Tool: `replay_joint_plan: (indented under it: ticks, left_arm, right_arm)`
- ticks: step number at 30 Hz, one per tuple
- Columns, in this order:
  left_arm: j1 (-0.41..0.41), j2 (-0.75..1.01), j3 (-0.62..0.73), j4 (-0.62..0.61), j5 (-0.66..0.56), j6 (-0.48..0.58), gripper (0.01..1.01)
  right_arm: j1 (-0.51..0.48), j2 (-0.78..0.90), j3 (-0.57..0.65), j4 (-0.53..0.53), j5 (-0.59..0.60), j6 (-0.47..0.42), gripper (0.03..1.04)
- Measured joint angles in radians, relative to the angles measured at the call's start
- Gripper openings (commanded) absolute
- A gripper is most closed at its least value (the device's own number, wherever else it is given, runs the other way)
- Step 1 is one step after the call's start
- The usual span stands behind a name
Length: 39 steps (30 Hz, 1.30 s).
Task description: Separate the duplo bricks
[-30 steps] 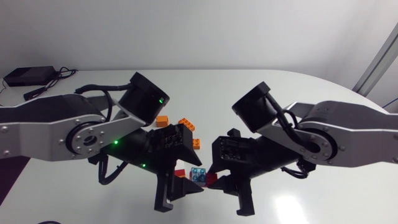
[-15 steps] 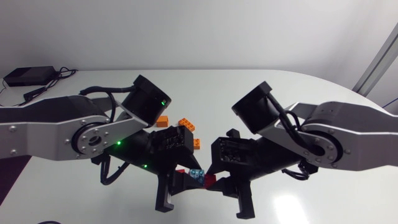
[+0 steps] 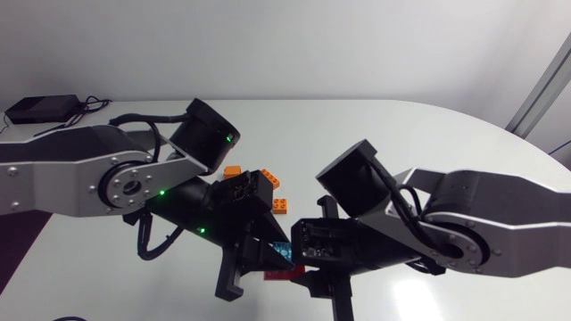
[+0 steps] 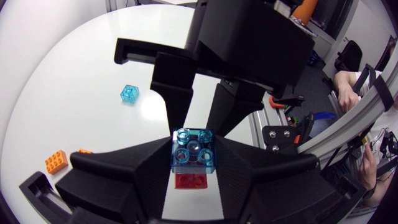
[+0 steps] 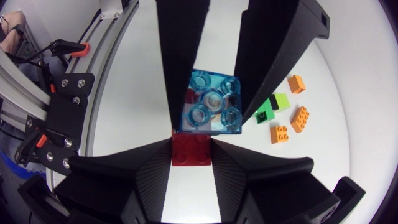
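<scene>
A clear blue brick [image 4: 193, 151] sits against a red brick [image 4: 192, 180]; I cannot tell whether they are still joined. My left gripper [image 4: 193, 163] is shut on the blue brick, a finger on each side. My right gripper [image 5: 192, 154] is shut on the red brick [image 5: 192, 148], and the blue brick [image 5: 212, 102] shows just ahead of it between the left arm's fingers. In the head view the two grippers meet over the table's front middle, with the blue brick [image 3: 282, 252] above the red one [image 3: 284, 272].
Orange bricks [image 3: 233, 170] [image 3: 269, 177] [image 3: 282, 206] lie behind the grippers. A green brick [image 5: 272, 106] lies among them. A small loose light-blue brick [image 4: 129, 93] lies on the table beyond the right gripper. A black box [image 3: 40, 109] with cables sits at the back left.
My left gripper has closed its fingers onto the blue brick. My right arm has shifted toward the table's front, dropping lower, still holding the red brick.
</scene>
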Motion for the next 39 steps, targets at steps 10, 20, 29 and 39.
replay_joint_plan:
  ticks: [10,20,29,39]
  left_arm:
    - [0.075,0.125,0.084,0.061,-0.03,0.026,0.366]
    - [0.007,0.404,0.294,0.035,-0.084,0.057,0.366]
    - [-0.048,0.513,0.394,0.034,-0.097,0.056,0.362]
    - [-0.091,0.631,0.497,0.034,-0.153,0.048,0.364]
  right_arm:
    - [-0.191,-0.149,-0.124,-0.058,-0.001,-0.034,0.16]
    - [-0.41,-0.33,-0.3,-0.154,-0.029,-0.122,0.16]
    - [-0.544,-0.369,-0.382,-0.157,-0.051,-0.19,0.16]
    - [-0.596,-0.41,-0.42,-0.165,-0.074,-0.212,0.16]
